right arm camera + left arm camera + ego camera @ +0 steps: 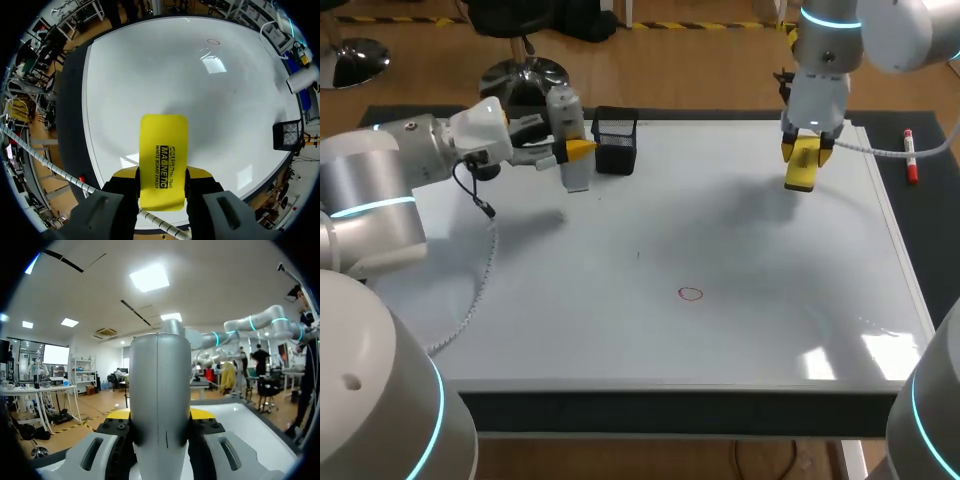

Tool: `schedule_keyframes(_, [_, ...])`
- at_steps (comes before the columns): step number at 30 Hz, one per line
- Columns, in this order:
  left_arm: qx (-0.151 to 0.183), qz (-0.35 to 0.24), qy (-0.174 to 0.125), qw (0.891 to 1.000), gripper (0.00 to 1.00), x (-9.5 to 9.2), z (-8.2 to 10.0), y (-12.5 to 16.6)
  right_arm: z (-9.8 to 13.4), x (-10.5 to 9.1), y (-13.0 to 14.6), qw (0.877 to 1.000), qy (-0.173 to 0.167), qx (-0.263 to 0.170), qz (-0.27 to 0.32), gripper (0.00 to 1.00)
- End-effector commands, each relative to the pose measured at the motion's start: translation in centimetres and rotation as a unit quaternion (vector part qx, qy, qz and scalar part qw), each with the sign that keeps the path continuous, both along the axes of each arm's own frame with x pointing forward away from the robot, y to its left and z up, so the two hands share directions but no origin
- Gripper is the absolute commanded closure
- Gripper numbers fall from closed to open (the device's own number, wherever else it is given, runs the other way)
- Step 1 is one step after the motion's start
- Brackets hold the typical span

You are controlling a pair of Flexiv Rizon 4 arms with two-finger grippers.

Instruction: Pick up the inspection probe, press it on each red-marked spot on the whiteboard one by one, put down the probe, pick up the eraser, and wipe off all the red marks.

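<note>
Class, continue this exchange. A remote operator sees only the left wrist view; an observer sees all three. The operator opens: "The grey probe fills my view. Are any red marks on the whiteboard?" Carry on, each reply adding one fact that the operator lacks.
Observer: Yes, I can see one small red ring, near the middle of the white rectangular whiteboard.
Operator: What has the other arm got?
Observer: The right gripper is shut on a flat yellow eraser, at the board's far right part.
Operator: Anything close to my probe?
Observer: A black mesh holder stands just beside the grey cylindrical probe that your left gripper holds.
</note>
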State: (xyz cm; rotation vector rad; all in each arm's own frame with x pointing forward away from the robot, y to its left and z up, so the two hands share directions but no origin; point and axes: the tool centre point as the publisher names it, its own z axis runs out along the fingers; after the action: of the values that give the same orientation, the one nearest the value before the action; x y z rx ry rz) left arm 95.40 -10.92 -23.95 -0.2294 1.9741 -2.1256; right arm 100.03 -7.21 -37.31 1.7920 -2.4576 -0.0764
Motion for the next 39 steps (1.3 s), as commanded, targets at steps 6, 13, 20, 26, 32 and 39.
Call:
schedule_keyframes(6, [-0.003,-0.041,-0.010,0.999,1.00,-3.6,1.2,-2.6,0.1,0.0,-0.1,1.000,-0.001,-0.001,0.001,1.00])
schedule_keyframes(13, [-0.008,-0.097,0.003,0.995,1.00,-5.8,0.9,-5.8,0.1,0.0,-0.1,1.000,-0.001,-0.001,0.001,1.00])
schedule_keyframes(20, [-0.012,-0.152,0.021,0.988,1.00,-8.1,0.1,-9.4,0.1,0.0,-0.1,1.000,-0.001,-0.001,0.001,1.00])
schedule_keyframes(26, [-0.017,-0.194,0.038,0.980,1.00,-10.0,-0.6,-11.5,0.1,0.0,-0.1,1.000,-0.001,-0.001,0.001,1.00])
schedule_keyframes(32, [-0.019,-0.228,0.050,0.972,1.00,-11.6,-1.2,-12.8,0.1,0.0,-0.1,1.000,-0.001,-0.001,0.001,1.00])
schedule_keyframes(39, [-0.017,-0.261,0.055,0.964,1.00,-13.3,-1.4,-14.5,0.1,0.0,-0.1,1.000,-0.001,-0.001,0.001,1.00])
